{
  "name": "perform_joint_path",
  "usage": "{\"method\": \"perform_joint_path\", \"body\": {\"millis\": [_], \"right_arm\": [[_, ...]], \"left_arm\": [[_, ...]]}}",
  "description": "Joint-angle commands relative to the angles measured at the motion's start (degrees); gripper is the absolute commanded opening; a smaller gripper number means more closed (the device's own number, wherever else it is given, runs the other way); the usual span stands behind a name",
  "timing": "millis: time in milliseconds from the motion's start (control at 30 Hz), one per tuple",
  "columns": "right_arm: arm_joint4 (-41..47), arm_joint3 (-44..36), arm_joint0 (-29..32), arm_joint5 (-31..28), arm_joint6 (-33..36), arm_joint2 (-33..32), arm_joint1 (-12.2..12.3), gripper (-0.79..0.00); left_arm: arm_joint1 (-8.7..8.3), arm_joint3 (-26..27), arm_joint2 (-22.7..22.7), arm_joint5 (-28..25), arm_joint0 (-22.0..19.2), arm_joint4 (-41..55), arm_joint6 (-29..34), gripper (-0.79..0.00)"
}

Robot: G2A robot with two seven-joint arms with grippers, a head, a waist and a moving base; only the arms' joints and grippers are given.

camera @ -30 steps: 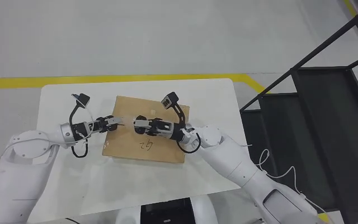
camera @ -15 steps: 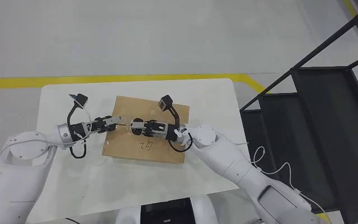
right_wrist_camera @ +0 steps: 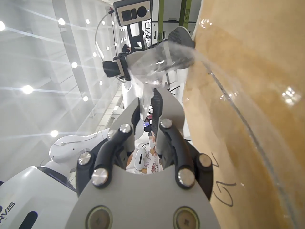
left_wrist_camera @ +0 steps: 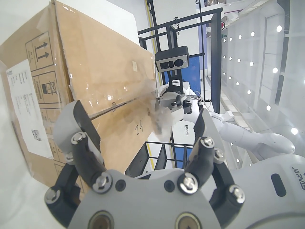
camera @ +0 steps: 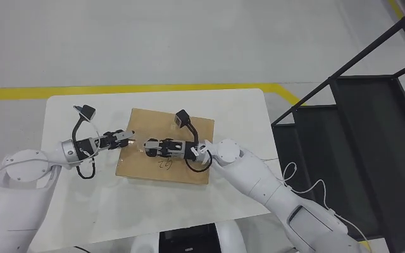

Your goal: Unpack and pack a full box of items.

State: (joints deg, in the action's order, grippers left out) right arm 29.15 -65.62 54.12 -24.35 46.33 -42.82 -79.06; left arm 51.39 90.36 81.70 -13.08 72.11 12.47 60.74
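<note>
A brown cardboard box (camera: 190, 172) is seen lying flat on a white table (camera: 69, 202), its top flaps closed along a centre seam that runs from the left arm's side towards the right arm's side. A strip of clear packing tape (right_wrist_camera: 162, 60) is lifted off that seam at the box's left end. Its crumpled free end hangs loose between the slightly parted, opening fingers of the right gripper (right_wrist_camera: 146, 98), which is held just above the box's left half.

The left gripper (left_wrist_camera: 140, 110) is held with its jaws spread, gripping nothing, just beside the box's left edge and close to the raised tape.

The tape that remains stuck is judged to lie along the seam under the right arm, so a pull back along that axis seems called for. Bare table is left on the left arm's side.
</note>
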Motion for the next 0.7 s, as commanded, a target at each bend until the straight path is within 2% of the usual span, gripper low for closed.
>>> {"method": "perform_joint_path", "body": {"millis": [0,333,667], "right_arm": [[-0.7,-0.5,-0.1,0.0,0.6,-0.8,0.2,0.000],[-5.9,-9.7,1.1,-1.4,4.8,-6.2,2.1,0.000],[-18.2,-22.7,6.2,-0.6,7.0,-14.5,5.4,0.000]], "left_arm": [[-0.07,0.0,0.5,-0.2,0.1,0.2,-0.4,0.000],[-0.29,0.2,1.8,-0.2,0.9,0.2,-1.2,0.000],[-0.33,2.2,2.0,0.0,0.2,0.6,-1.8,0.000]]}}
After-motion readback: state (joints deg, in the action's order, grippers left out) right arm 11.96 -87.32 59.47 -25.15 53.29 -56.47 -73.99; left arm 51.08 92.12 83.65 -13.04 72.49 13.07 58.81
